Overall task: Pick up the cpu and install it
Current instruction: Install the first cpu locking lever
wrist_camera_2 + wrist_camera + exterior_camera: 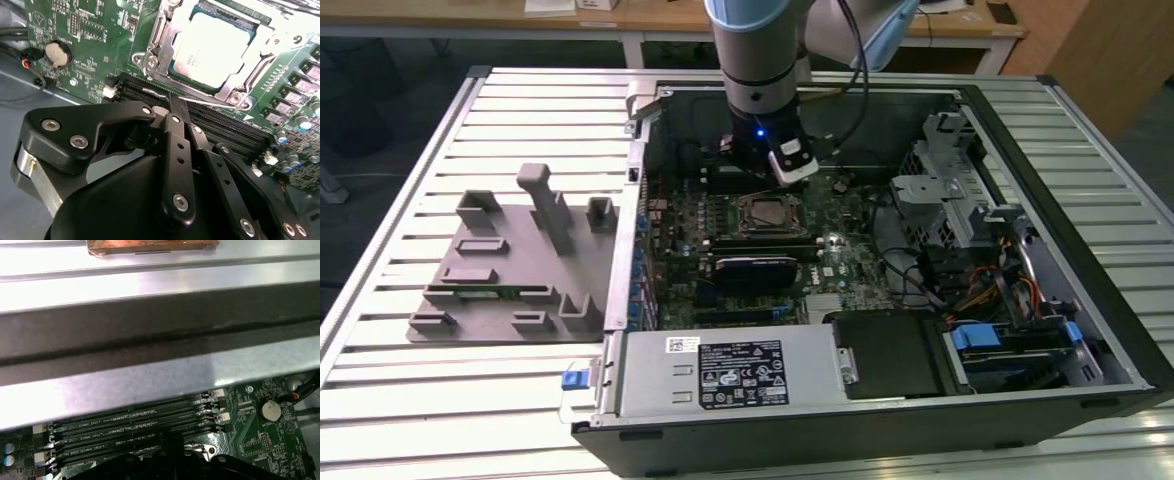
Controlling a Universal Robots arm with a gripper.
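Observation:
The cpu (212,47), a square chip with a shiny silver top, lies flat in the socket on the green motherboard (95,30), with the socket's metal frame (155,55) around it. In the exterior view the socket (765,212) sits mid-board inside the open computer case. My gripper (173,102) hangs just above the board beside the socket, over the memory slots (225,125). Its black fingers are shut together with nothing between them, close to the socket's thin lever wire. In the exterior view the gripper (761,178) is just behind the socket.
Grey plastic fixture blocks (520,260) stand on the slatted table at the exterior view's left. Inside the case are a power supply (720,375), a drive cage (947,190), cables and a coin battery (271,410). The case wall (150,335) runs close by.

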